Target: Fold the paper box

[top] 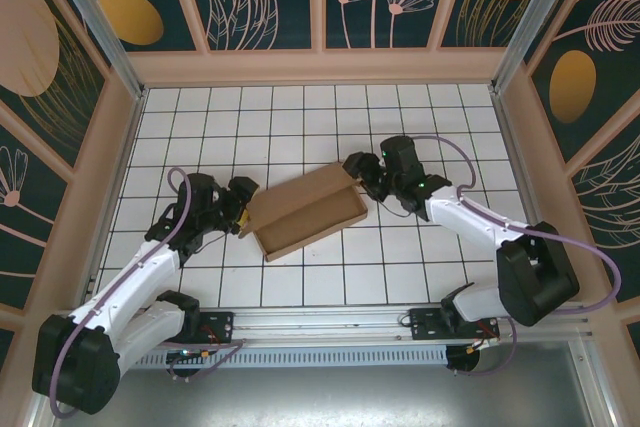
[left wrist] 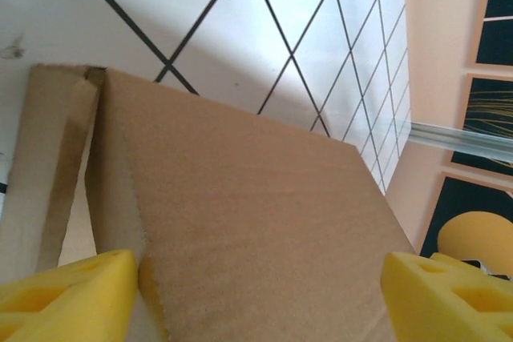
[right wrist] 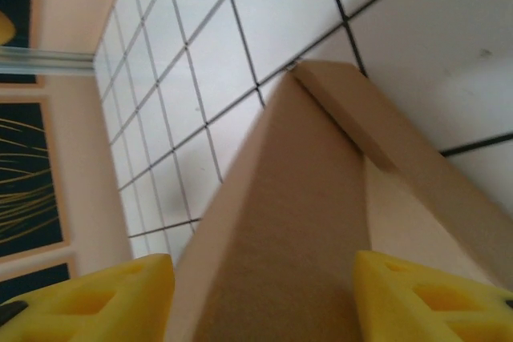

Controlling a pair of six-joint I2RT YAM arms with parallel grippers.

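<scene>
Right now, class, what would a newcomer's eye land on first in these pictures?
A shallow brown paper box lies askew in the middle of the white gridded table. The left tool and right tool sit at its opposite ends, each with yellow fingers straddling the cardboard.
</scene>
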